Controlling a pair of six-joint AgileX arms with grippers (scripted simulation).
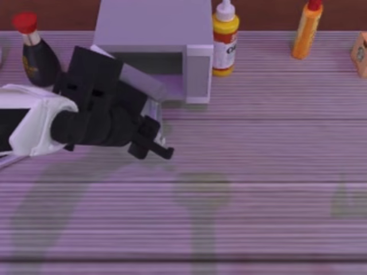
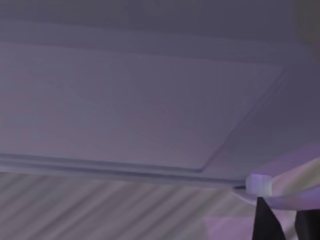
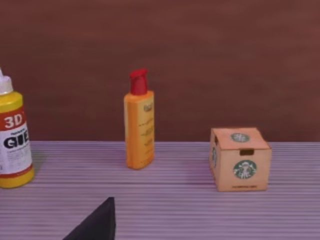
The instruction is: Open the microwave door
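Observation:
The pale grey-white microwave (image 1: pixel 155 23) stands at the back of the table, left of centre, with its control strip (image 1: pixel 198 71) on the right front. The microwave door (image 1: pixel 143 85) stands swung partly out to the left-front, and the dark cavity (image 1: pixel 152 62) shows behind it. My left gripper (image 1: pixel 153 140) is at the door's free edge, shut on the door's handle. In the left wrist view the door panel (image 2: pixel 125 110) fills the picture, with the gripper (image 2: pixel 286 222) around the pale handle bar below a white stud (image 2: pixel 259 184). My right arm is outside the top view. A black part of the right gripper (image 3: pixel 97 225) shows in the right wrist view.
A dark bottle with a red cap (image 1: pixel 37 54) stands left of the microwave, close to my left arm. A yellow glue bottle (image 1: pixel 225 40) stands just right of the microwave. Farther right are an orange bottle (image 1: pixel 307 28) and a small cardboard box (image 1: pixel 360 54).

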